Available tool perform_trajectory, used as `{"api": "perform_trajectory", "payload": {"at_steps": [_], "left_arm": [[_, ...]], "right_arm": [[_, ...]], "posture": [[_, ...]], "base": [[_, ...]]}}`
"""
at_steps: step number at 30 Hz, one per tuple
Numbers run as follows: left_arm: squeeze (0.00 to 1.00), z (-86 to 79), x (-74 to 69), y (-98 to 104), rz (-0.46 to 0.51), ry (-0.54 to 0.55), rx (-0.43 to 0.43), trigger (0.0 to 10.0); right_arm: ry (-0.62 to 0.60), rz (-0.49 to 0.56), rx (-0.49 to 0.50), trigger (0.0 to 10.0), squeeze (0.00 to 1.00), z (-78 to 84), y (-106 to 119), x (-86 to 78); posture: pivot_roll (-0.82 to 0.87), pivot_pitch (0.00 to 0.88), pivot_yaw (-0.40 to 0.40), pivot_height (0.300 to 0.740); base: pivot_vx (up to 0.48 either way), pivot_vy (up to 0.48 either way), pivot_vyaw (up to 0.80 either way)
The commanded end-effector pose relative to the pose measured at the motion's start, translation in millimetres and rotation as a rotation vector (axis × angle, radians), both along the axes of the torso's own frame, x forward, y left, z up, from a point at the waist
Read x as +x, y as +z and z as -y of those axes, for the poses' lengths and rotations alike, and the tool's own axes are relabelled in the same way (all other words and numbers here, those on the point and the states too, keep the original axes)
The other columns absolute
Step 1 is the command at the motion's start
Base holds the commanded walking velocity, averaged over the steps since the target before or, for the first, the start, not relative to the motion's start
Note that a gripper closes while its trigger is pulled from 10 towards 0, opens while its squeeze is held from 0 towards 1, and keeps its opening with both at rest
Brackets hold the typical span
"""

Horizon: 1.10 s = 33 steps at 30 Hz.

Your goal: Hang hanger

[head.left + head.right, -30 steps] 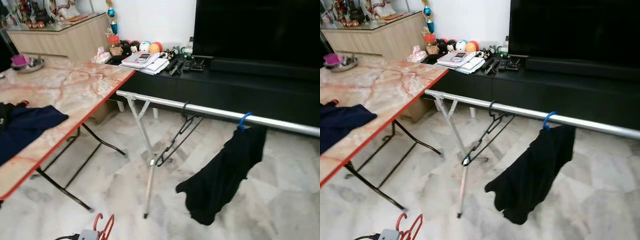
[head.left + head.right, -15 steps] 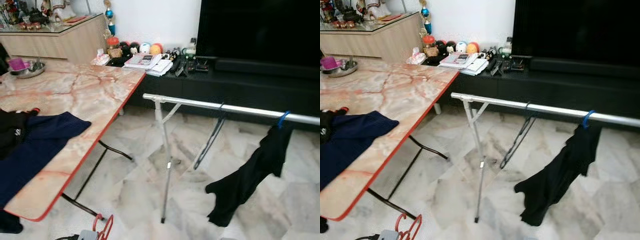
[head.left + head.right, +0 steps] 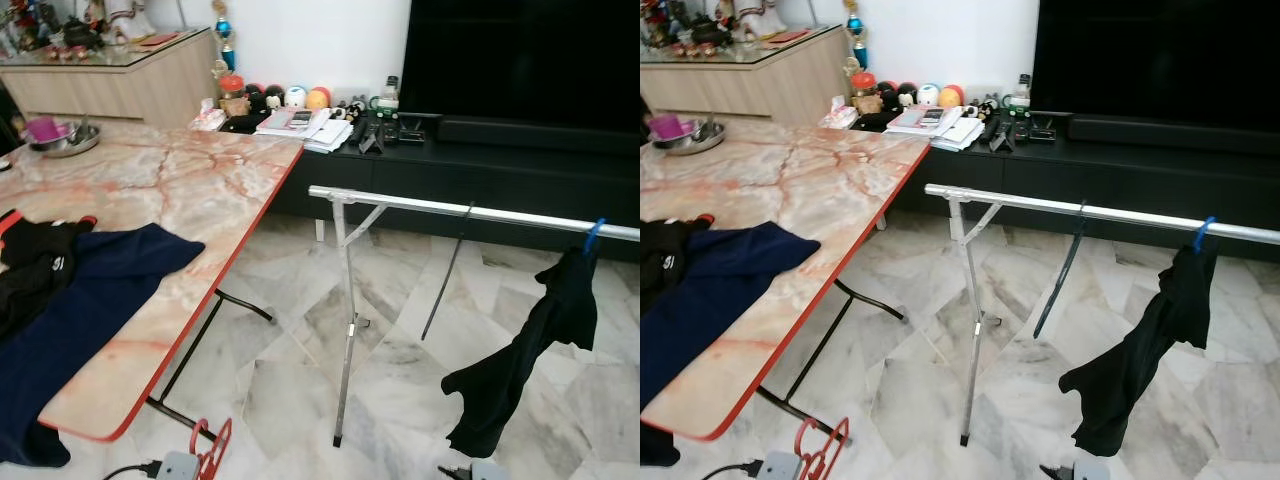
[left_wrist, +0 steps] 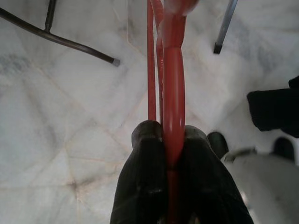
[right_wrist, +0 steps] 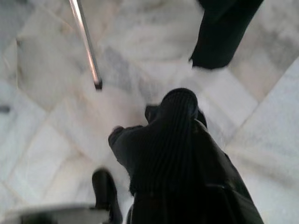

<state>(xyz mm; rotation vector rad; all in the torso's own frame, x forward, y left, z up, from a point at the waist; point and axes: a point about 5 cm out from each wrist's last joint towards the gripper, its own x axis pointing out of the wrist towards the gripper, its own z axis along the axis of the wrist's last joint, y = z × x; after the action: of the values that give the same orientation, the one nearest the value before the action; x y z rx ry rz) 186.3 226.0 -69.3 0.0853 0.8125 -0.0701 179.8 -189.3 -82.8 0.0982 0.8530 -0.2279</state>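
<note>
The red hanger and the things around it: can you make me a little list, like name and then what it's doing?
red hanger: clamped between the fingers of the left tool, low over the marble floor
right tool: shut, empty, on the move
drying rail: silver bar on a folding leg
black hanger: empty, hanging on the rail
black garment: hanging from a blue hanger
table: marble top, dark clothes lying on it

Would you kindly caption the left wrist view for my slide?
Left gripper clamps a red hanger above the marble floor.
</note>
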Motion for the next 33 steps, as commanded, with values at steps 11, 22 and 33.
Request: {"api": "perform_trajectory", "payload": {"at_steps": [11,22,33], "left_arm": [[0.0,13.5,15.9,9.2,0.118,0.006,-0.063,10.0],[0.0,3.2,36.5,38.1,0.363,0.041,-0.078,10.0],[0.0,21.1,38.1,70.9,0.54,0.006,-0.137,10.0]], "right_arm": [[-0.036,0.4,-0.099,10.0,0.0,31.9,47.8,48.6],[0.003,0.638,-0.129,10.0,0.0,28.8,78.6,60.9],[0.022,0.742,-0.144,10.0,0.0,34.6,107.5,60.3]], "posture": [[0.07,0.0,0.063,0.74],[0.05,0.0,0.059,0.74],[0.04,0.0,0.054,0.74]], "base": [[0.0,0.0,0.0],[0.0,0.0,0.0],[0.0,0.0,0.0]]}}
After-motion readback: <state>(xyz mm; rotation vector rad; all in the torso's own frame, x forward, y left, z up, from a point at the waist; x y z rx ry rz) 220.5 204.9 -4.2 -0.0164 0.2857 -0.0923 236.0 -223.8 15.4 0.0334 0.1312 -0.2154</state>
